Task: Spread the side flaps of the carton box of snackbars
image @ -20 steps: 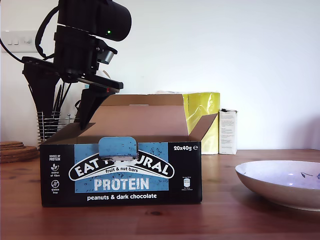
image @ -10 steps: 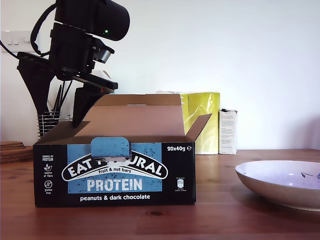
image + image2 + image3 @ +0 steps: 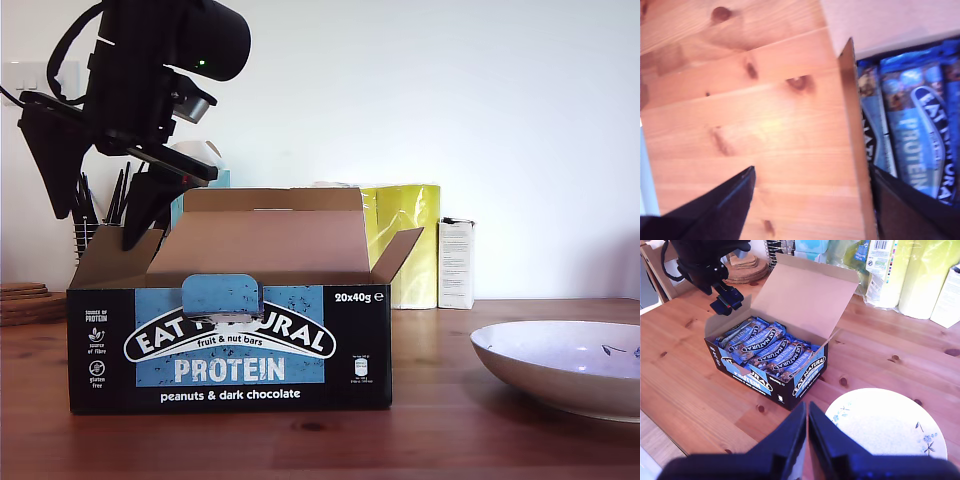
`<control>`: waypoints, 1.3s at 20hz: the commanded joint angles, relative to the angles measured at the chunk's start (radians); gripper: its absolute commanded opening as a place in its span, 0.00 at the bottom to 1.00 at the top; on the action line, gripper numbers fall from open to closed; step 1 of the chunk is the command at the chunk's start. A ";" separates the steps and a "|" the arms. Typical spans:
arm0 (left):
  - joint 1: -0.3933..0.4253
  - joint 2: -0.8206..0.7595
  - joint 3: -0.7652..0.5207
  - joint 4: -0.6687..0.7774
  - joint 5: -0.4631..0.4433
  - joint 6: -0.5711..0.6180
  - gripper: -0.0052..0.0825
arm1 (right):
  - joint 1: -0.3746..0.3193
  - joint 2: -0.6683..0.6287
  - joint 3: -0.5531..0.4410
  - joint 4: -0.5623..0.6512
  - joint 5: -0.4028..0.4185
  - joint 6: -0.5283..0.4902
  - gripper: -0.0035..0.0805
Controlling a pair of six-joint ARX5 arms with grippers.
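The carton box of snackbars [image 3: 230,350] stands open on the wooden table, black with a blue front panel. Its wide brown lid flap [image 3: 270,240] stands up at the back. My first gripper [image 3: 95,232] is open above the box end at the exterior view's left. Its fingers straddle that side flap [image 3: 856,140], one outside over the table and one inside over the snackbars [image 3: 910,140]. This side flap [image 3: 115,262] leans slightly inward, nearly upright. The other side flap [image 3: 398,255] angles up and outward at the exterior view's right. My second gripper [image 3: 807,412] is shut and empty, high above the table before the box [image 3: 765,375].
A white plate [image 3: 560,370] lies at the exterior view's right, close to the box. Behind the box stand a yellow roll pack [image 3: 405,240] and a narrow white carton [image 3: 456,262]. A wire utensil rack [image 3: 95,240] and stacked coasters [image 3: 30,300] are at the exterior view's left.
The box slid a little toward the exterior view's left. My first gripper moved left and up, and the side flap under it rose from nearly flat to nearly upright.
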 commanded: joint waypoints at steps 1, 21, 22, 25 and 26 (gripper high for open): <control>0.011 -0.020 0.000 -0.013 -0.006 0.001 0.79 | 0.003 0.001 -0.011 0.003 -0.002 -0.003 0.03; 0.135 -0.012 0.000 0.023 0.055 0.038 0.79 | 0.003 0.001 -0.011 0.005 -0.002 -0.003 0.03; 0.138 -0.011 0.000 0.023 0.062 0.039 0.79 | 0.003 0.001 -0.011 0.005 -0.002 -0.002 0.03; 0.140 0.007 -0.001 0.031 0.069 0.044 0.79 | 0.003 0.001 -0.011 0.006 -0.002 -0.002 0.03; 0.139 0.010 -0.003 0.037 0.069 0.047 0.79 | 0.003 0.001 -0.011 0.006 -0.002 -0.002 0.03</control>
